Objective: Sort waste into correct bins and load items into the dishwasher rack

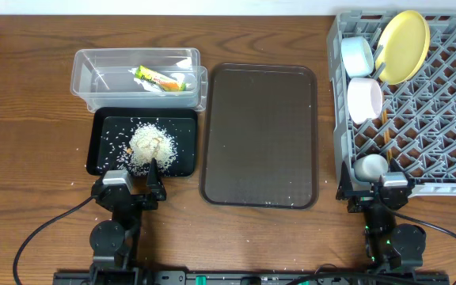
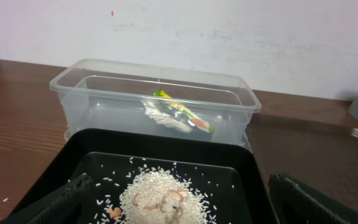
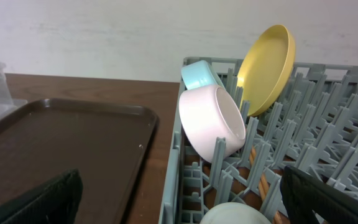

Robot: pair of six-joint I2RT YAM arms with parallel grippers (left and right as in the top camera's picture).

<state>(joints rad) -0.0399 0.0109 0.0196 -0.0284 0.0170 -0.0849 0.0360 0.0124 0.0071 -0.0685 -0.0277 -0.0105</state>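
The snack wrapper (image 1: 161, 79) lies in the clear tub (image 1: 93, 63), also in the left wrist view (image 2: 179, 115). A rice pile (image 1: 150, 146) sits in the black tray (image 1: 101, 127); it shows in the left wrist view (image 2: 163, 199). The grey rack (image 1: 442, 134) holds the yellow plate (image 1: 404, 46), blue bowl (image 1: 356, 54), white bowl (image 1: 364, 100), white cup (image 1: 370, 166) and chopsticks (image 1: 386, 134). My left gripper (image 1: 135, 188) is open at the black tray's near edge. My right gripper (image 1: 378, 190) is open at the rack's near left corner.
The brown serving tray (image 1: 260, 134) lies between the bins and the rack, with a few rice grains on it. Stray grains dot the table near the black tray. The rack wall (image 3: 173, 180) stands just ahead of the right gripper.
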